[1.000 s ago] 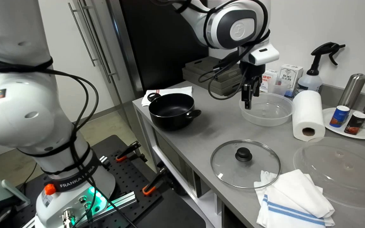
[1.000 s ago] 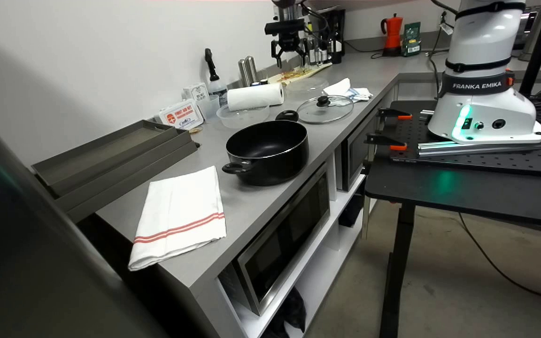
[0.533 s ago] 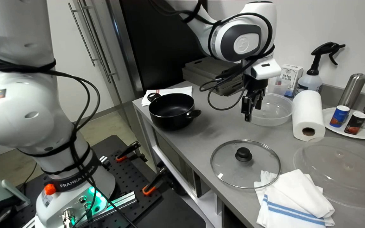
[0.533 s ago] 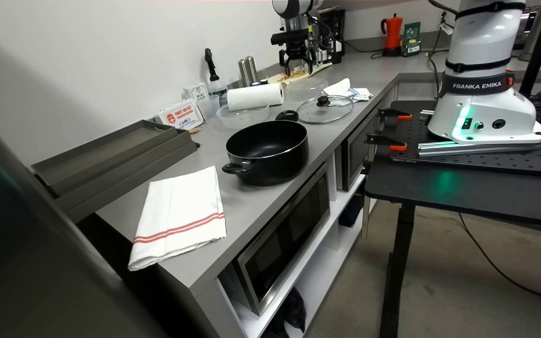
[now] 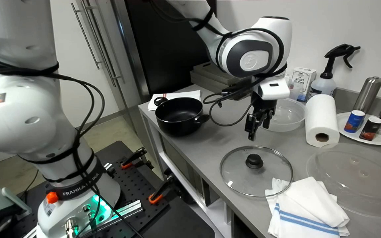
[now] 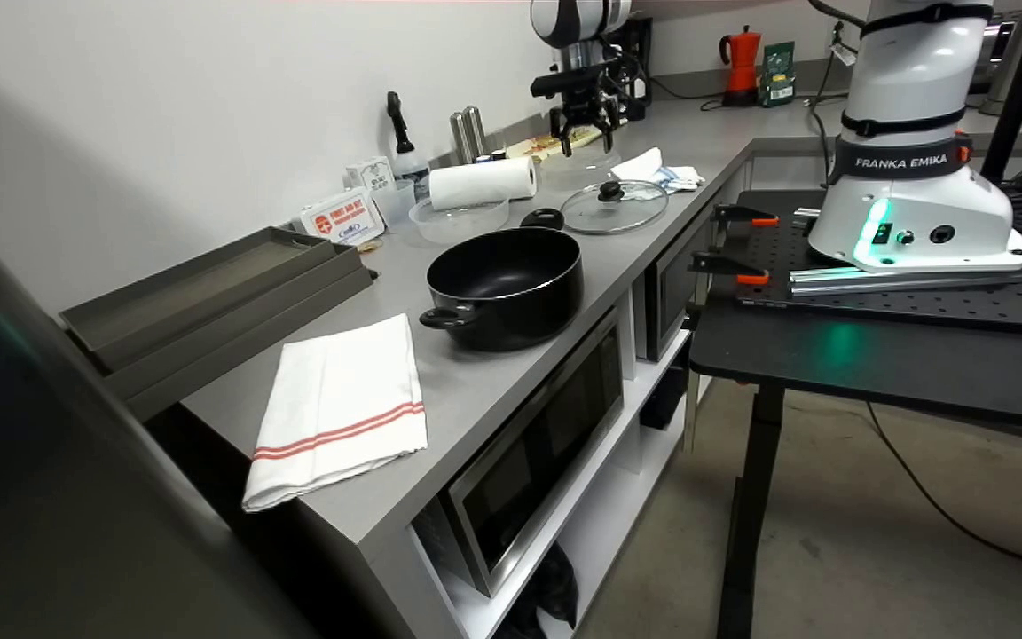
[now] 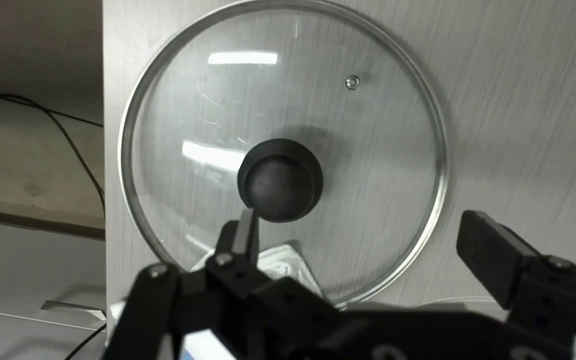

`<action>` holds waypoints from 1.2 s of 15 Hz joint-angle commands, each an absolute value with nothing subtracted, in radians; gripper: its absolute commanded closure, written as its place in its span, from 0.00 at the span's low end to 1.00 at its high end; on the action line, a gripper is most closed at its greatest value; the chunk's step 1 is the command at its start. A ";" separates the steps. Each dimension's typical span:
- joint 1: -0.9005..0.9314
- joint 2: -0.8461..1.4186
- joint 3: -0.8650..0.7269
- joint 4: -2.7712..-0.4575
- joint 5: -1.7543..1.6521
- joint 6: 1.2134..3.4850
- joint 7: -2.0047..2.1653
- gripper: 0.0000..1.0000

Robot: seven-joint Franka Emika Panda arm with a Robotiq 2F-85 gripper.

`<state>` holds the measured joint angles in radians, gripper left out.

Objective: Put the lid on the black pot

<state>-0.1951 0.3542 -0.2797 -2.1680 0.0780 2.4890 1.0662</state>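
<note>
The lid is a round clear glass disc with a metal rim and a black knob. It lies flat on the grey counter, its edge over a white towel corner, and shows in both exterior views. In the wrist view, the lid fills the middle with its knob up. The black pot stands uncovered near the counter's front edge in both exterior views. My gripper is open and empty above the lid's far side. In the wrist view, one finger overlaps the knob's lower edge; the other is right of the rim.
A blue-striped towel touches the lid. A clear round dish, a paper towel roll and a larger clear cover stand nearby. A red-striped towel and dark trays are beyond the pot.
My gripper has come down and moved closer to the lid, staying open. The lid and the pot have not moved.
</note>
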 commanded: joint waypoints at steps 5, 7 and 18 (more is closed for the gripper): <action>-0.205 0.391 -0.287 -2.215 0.171 2.506 1.069 0.00; -0.210 0.411 -0.290 -2.210 0.187 2.502 1.071 0.00; -0.232 0.538 -0.297 -2.122 0.239 2.486 1.080 0.00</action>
<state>-0.2317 0.5018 -0.2963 -2.1640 0.2112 2.4920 1.0697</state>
